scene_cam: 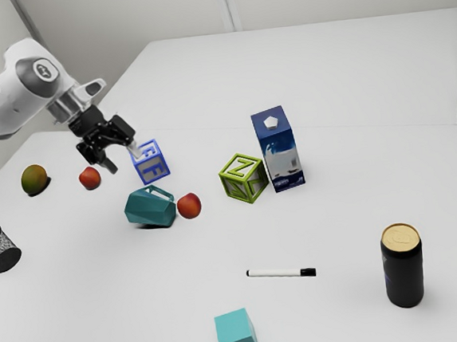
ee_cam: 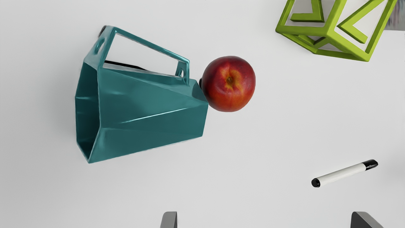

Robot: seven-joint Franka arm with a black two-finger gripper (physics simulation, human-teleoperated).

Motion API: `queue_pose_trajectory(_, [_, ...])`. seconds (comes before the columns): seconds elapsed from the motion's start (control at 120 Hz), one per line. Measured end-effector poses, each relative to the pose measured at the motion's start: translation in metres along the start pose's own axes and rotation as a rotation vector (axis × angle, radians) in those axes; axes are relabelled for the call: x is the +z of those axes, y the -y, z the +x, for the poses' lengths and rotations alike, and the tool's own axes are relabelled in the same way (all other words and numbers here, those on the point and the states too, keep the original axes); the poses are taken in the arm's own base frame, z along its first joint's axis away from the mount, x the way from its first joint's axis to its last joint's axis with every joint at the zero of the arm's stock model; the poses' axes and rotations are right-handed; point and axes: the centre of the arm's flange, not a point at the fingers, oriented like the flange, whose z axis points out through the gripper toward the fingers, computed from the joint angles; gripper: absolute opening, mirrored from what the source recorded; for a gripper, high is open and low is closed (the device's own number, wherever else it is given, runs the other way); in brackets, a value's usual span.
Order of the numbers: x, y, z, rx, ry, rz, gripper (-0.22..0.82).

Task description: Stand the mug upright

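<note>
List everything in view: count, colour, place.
Mug: one, teal, on its side
Red fruits: two, by mug's base and near mango
Mango: one, green-brown, exterior view's left
Blue block: one, near mug
Green block: one, beside carton
Carton: one, blue-white, beside green block
Marker: one, white-black, between mug and can
Can: one, black with gold top, exterior view's right
Cube: one, turquoise, exterior view's bottom
Mesh cup: one, black, exterior view's left edge
Table: one, white, underneath
Arm: one, white, exterior view's left
Gripper: one, black, open, over table

From beside the arm [scene_cam: 15, 92], the exterior view looks obliquely down from farther — the wrist view faces the table [ee_cam: 253, 152] closely, both including the mug [ee_cam: 148, 107].
</note>
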Motion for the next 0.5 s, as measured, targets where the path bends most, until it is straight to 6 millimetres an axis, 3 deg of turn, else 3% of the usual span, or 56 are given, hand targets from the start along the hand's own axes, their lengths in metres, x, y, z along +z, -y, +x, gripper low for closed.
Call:
queue_pose_trajectory(0.258, [0.026, 0.08, 0.029, -0.005, -0.003, -0.065, 0.6])
queue_pose_trajectory(0.5, [0.06, 0.114, 0.036, 0.021, 0.024, -0.119, 0.6])
